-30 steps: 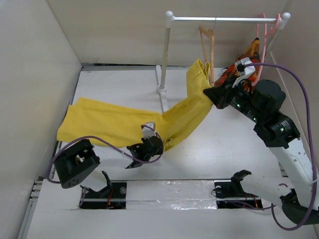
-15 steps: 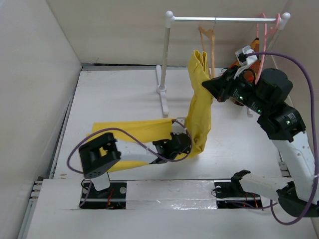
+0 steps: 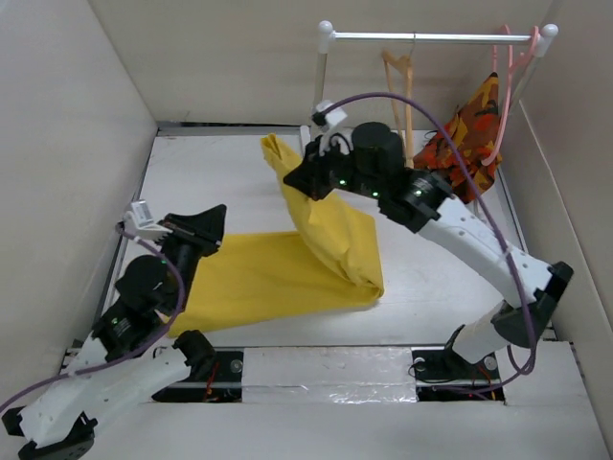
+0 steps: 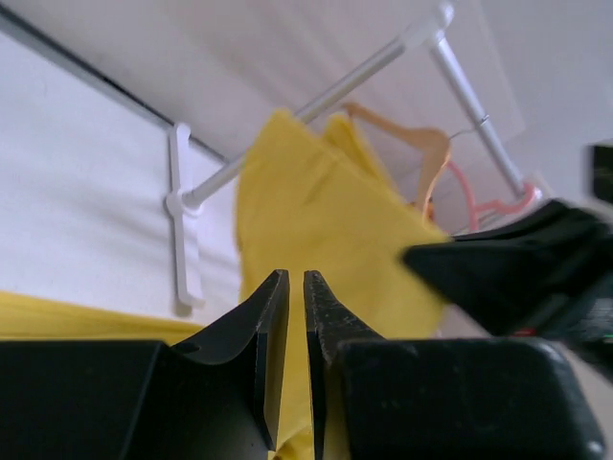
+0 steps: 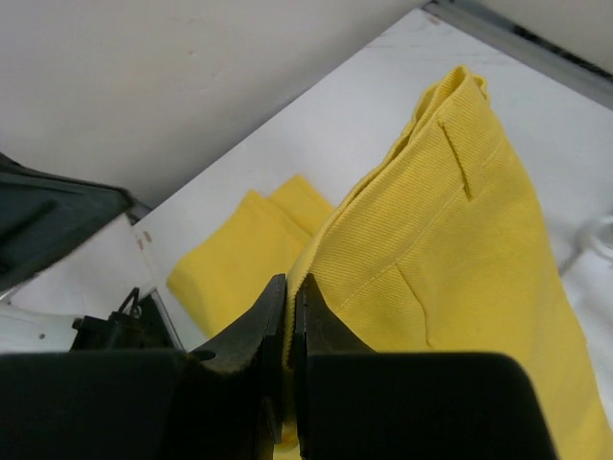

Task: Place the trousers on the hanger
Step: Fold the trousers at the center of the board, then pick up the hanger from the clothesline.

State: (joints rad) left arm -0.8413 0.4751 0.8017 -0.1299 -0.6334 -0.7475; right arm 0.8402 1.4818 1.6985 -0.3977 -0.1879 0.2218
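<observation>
The right gripper [image 3: 292,182] swung from two o'clock to eleven, jaws clamped on the waist of the trousers [image 3: 326,240] (further from the hanger [image 3: 395,65] now), while the left gripper [image 3: 216,217] retreated to nine o'clock, barely parted, empty.

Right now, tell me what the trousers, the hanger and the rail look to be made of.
The trousers: woven cloth, likely cotton, matte; a fine ribbed weave, stitched seams and soft folds show.
The hanger: pale wood by its tan colour, finish unclear.
The rail: probably metal tube, shiny grey, with white end joints, perhaps plastic.
</observation>
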